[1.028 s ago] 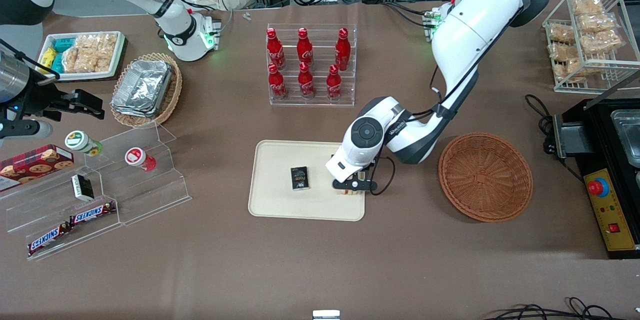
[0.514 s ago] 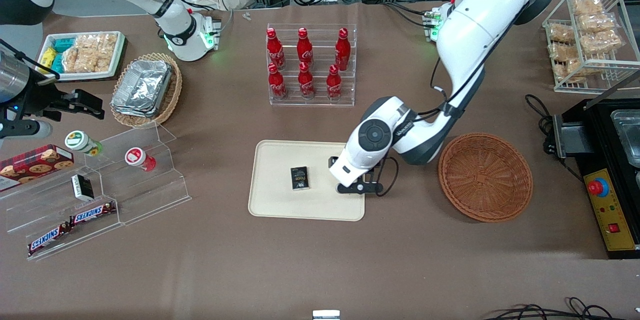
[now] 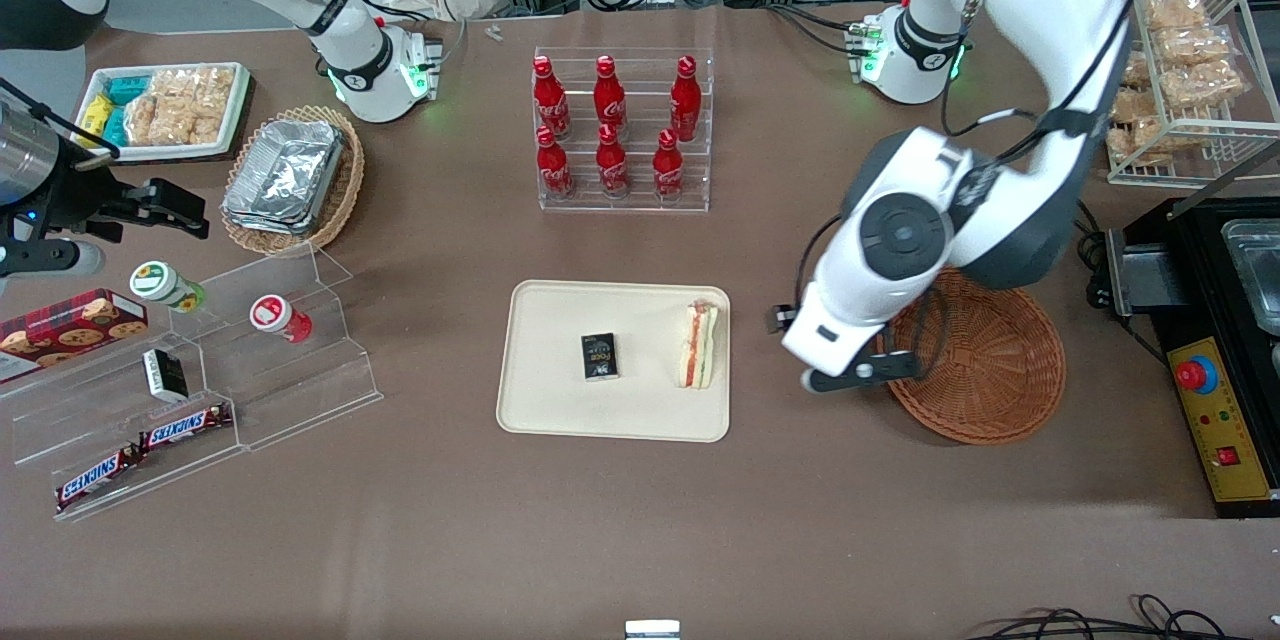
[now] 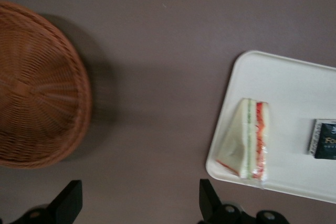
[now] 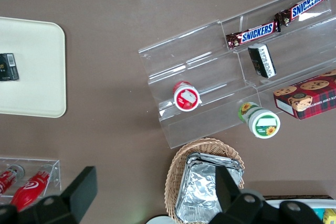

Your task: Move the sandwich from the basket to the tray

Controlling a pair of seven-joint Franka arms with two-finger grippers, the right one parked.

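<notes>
Now the sandwich (image 3: 697,344) lies on the tray (image 3: 550,400) — hand (image 3: 845,375) empty, fingers spread, near the basket (image 3: 985,370).

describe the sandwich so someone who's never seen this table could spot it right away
Find the cream tray in front of the red bottle rack. The sandwich lies on it at the basket end, a pale wedge with red and green layers, unlike the small black packet beside it. The open gripper hangs above the basket's rim.

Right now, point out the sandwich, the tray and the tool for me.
sandwich (image 3: 697,345), front view, on its filling edge.
tray (image 3: 545,400), front view, on bare floor near the rim.
tool (image 4: 137,206), left wrist view, midway between its open fingertips, above the table.
</notes>
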